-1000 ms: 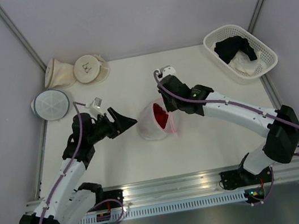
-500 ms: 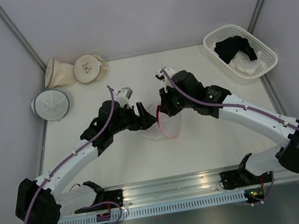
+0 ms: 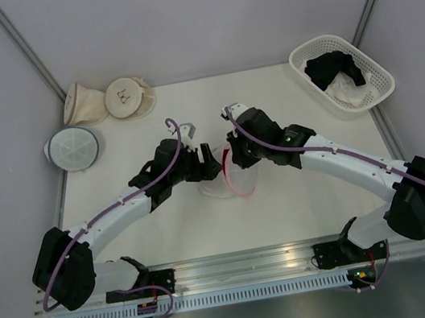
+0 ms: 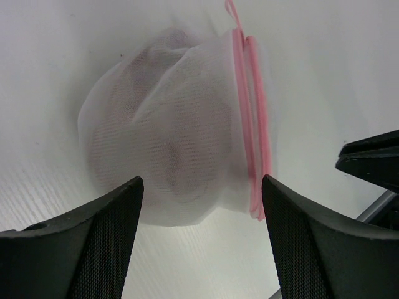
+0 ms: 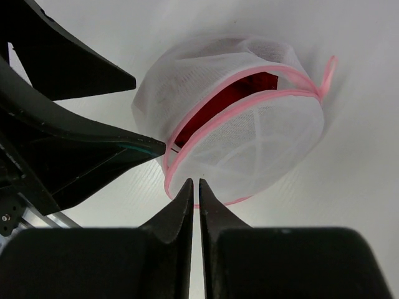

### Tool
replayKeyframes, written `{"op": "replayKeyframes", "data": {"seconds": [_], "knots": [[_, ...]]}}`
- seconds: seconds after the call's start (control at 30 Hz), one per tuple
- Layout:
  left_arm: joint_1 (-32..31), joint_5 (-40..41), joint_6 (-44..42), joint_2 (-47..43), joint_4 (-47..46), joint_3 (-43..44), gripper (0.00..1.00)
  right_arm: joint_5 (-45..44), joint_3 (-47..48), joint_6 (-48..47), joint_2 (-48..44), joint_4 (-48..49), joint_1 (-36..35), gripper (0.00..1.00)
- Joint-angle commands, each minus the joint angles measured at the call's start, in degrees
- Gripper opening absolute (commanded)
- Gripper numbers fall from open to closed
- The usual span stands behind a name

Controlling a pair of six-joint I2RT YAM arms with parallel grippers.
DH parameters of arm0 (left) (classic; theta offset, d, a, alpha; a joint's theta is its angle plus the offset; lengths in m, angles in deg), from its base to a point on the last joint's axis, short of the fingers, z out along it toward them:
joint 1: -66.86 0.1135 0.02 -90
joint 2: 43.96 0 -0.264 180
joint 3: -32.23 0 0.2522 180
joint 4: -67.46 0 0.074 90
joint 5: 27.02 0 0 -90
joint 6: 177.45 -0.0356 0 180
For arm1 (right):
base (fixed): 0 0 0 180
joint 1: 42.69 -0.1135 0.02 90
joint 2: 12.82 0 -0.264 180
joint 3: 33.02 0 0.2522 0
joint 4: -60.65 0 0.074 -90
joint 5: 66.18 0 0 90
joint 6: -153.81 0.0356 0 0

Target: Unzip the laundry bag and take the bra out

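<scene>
The left hand (image 4: 201,187) is spread wide, with the domed side of the bag (image 4: 168,137) straight ahead of it and just short of its fingertips. Nothing is between the fingers yet. The bag sits about the middle of the desk (image 3: 284,98), tipped onto its side, so its pink rim stands on edge and faces the right edge of the desk.

The right hand (image 5: 194,184) comes at it from that side. Its fingers are pressed together, with the tips right at the low part of the rim. I cannot tell whether they nip the zip tab or the rim itself.

The zip is part open. A slit runs along the rim's upper arc, and the red bra (image 5: 218,103) shows through it, all of it inside the bag.

The right hand is therefore near the opening, and the left hand is there too, with one fingertip at the pink rim by the end of the slit. I judge that the coming move depends on this. The left hand could close on the dome and hold it steady, and the right hand could work along the rim, which is the slit's long axis.
</scene>
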Motion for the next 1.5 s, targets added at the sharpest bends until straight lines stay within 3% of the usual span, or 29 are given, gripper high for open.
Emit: {"op": "replayKeyframes", "data": {"seconds": [0.0,0.27,0.57,0.77,1.0,1.07,1.2,1.23,1.27,1.33,1.37,1.47], "knots": [[-1.1,0.9,-3.1,0.1,-6.5,3.0,0.8,-3.0,-0.4,0.6,-0.7,0.4,0.3,0.11],[-2.0,0.7,-4.4,1.5,-8.3,4.3,0.79,-4.1,-1.2,1.1,0.2,0.6,0.3,0.1],[-3.6,3.7,-5.6,7.3,-6.2,7.3,0.68,-4.4,-1.3,1.1,-0.2,0.7,0.3,0.08],[-4.2,7.0,-6.8,9.0,-4.6,8.5,0.46,-4.7,-1.5,1.3,-0.4,0.6,0.3,0.06],[-4.4,6.8,-5.6,8.6,-4.8,8.4,0.08,-3.2,-2.0,1.8,0.0,1.5,0.3,0.04],[-4.4,6.3,-5.3,8.0,-5.3,8.0,0.02,-2.1,-2.4,1.9,0.0,2.1,0.2,0.04],[-4.4,5.9,-3.5,6.6,-6.7,6.8,0.02,-1.0,-5.0,2.0,0.0,5.3,-0.3,0.13],[-4.4,5.9,-3.1,6.4,-6.9,6.2,0.02,-1.0,-5.8,2.0,0.0,6.1,-0.5,0.18],[-4.4,6.0,-2.5,6.2,-7.3,5.8,0.02,-1.0,-6.5,2.1,0.1,6.9,-0.9,0.3],[-4.4,6.2,-0.8,5.7,-8.3,5.0,0.02,-1.0,-8.3,2.3,0.6,9.5,-2.1,0.36],[-4.4,6.6,0.5,5.7,-8.5,4.4,0.02,-1.1,-8.7,2.7,1.1,10.4,-2.7,0.44],[-4.3,6.5,1.8,5.8,-8.8,3.7,0.02,-1.7,-10.2,3.9,2.4,13.7,-5.1,0.46]]}}
